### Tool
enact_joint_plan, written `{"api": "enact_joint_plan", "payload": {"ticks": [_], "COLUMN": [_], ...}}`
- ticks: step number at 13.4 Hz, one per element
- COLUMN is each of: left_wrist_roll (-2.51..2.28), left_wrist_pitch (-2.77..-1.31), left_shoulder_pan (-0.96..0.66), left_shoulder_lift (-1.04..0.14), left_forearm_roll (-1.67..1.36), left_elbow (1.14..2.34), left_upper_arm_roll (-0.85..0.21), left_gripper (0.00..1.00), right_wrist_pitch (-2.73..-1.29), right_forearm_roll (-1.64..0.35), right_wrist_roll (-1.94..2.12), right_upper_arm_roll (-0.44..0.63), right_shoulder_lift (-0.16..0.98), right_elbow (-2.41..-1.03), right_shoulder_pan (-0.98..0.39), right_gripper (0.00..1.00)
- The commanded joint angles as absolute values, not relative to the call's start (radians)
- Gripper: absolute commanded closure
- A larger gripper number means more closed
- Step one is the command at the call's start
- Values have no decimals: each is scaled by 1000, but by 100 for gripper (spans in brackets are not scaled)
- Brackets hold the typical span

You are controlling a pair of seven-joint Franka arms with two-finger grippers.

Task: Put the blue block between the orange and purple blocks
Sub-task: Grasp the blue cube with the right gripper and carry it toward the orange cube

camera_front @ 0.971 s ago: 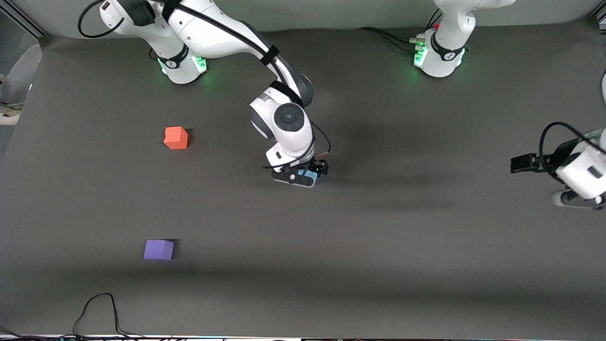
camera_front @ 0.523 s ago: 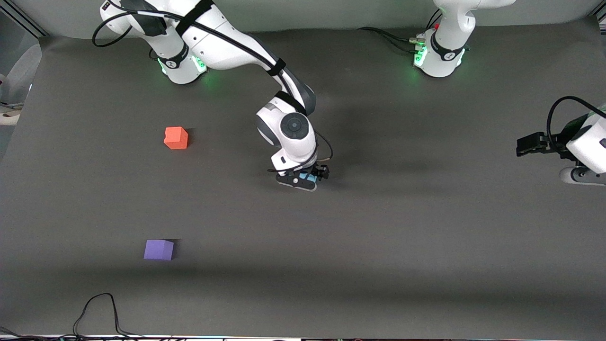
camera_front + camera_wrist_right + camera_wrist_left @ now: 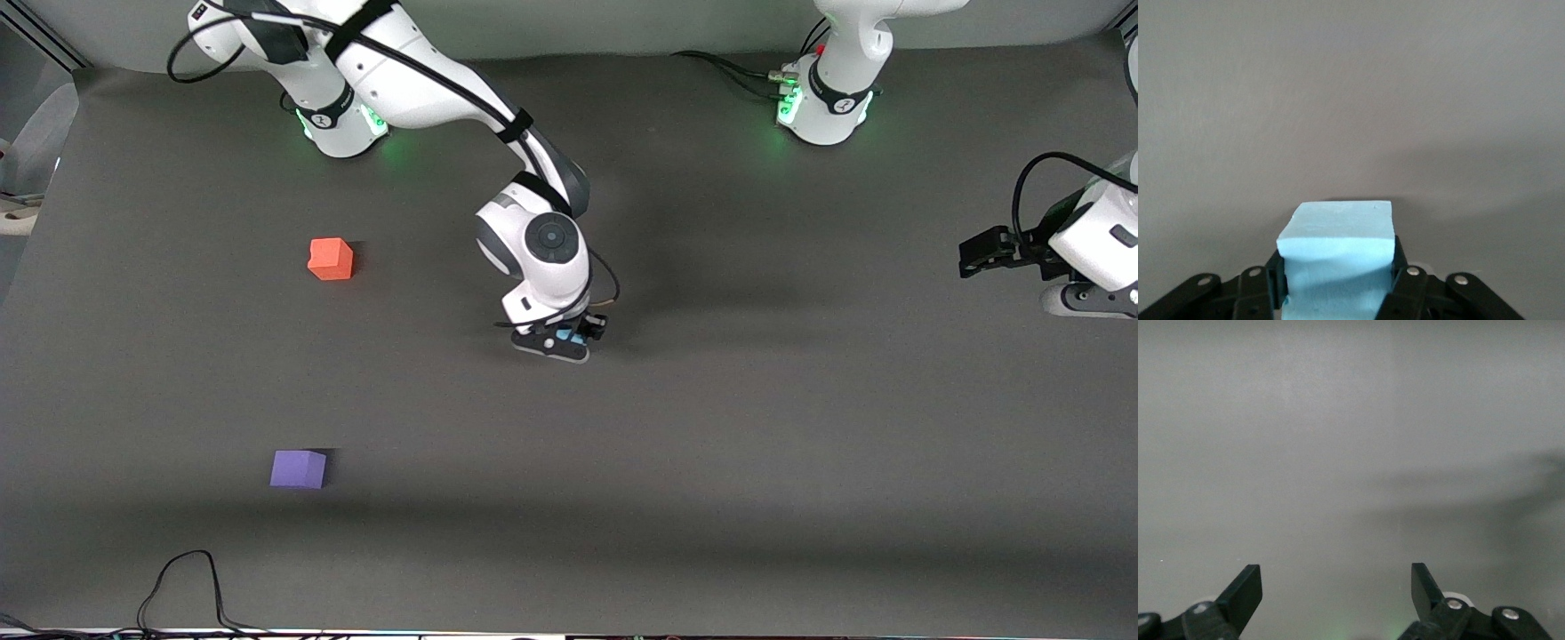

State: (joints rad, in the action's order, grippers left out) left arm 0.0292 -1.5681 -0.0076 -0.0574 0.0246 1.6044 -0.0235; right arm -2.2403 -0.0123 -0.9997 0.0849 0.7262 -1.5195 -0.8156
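Blue block: the blue block (image 3: 1337, 257) is a light sky-blue matte cube with soft, foam-like faces; it sits clamped between the right gripper's fingers over the middle of the table, well apart from every edge. In the front view only a sliver of it (image 3: 564, 336) shows under the hand.

Right gripper: the right gripper (image 3: 562, 342) has its two black fingers closed against opposite sides of the blue block, pressing a slight dent into its sides. The white right arm reaches from its base at the table's robot-side edge, bends at the elbow, and points its wrist down over the table's middle.

Orange block: the orange block (image 3: 330, 259) is an orange-red matte cube resting on the table toward the right arm's end.

Purple block: the purple block (image 3: 298, 468) is a violet matte cube, nearer to the front camera than the orange one and well apart from it.

Table: the table (image 3: 800, 462) has a dark grey, dull, cloth-like surface.

Left gripper: the left gripper (image 3: 1337, 590) waits at the left arm's end of the table, its dark fingers spread wide with nothing between them.
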Motion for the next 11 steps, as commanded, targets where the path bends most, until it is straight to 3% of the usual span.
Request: {"api": "enact_joint_plan", "payload": {"ticks": [1, 7, 11], "left_wrist_roll": [15, 11, 11], "left_wrist_pitch": [-1572, -1519, -1528], "left_shoulder_pan": [-17, -18, -18], "left_shoulder_lift": [-32, -72, -58], "left_forearm_roll": [25, 18, 15], "left_elbow": [1626, 1560, 1583], "left_upper_arm_roll": [-21, -23, -23], "left_gripper": [0, 0, 0], "right_wrist_pitch": [-2068, -2010, -2145], "right_forearm_roll": [-8, -46, -141], "right_wrist_roll": [-823, -270, 84], "right_upper_arm_roll": [130, 147, 345], "right_shoulder_lift": [545, 186, 152], "right_elbow": [-1566, -1875, -2073], "right_shoulder_pan": [-761, -432, -374], "right_gripper": [68, 67, 66]}}
